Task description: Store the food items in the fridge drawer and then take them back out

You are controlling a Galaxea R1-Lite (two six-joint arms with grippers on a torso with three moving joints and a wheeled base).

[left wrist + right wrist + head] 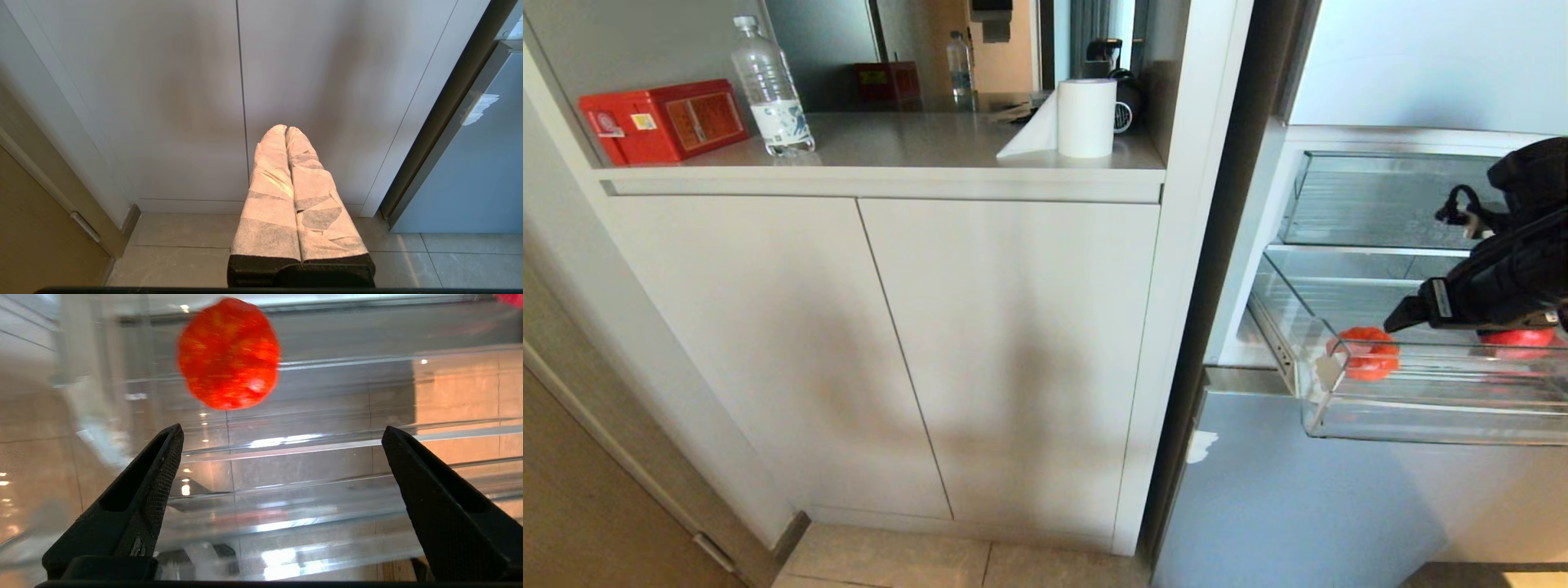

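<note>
Right gripper point(282, 433): jaws spread wide, nothing between them, poised over the fridge drawer point(1421, 420). In the right wrist view the ribbed clear floor fills the gap between the black fingers point(163, 465).

First red fruit point(228, 353): lies beyond the fingertips, apart from them, offset toward one finger, not touched. In the head view this fruit point(1368, 353) sits near the drawer's left front corner, to the left of the gripper. Appearance: round, glossy, red-orange with faint yellowish mottling, lightly lobed outline.

Second red fruit point(1517, 338): further right in the drawer, directly under the right arm, mostly hidden by it; only a red sliver visible.

Drawer: pulled out, clear, thick front lip.

Left gripper point(286, 132): parked low by the cabinet doors point(163, 102), white-wrapped fingers pressed together, holding nothing.
</note>
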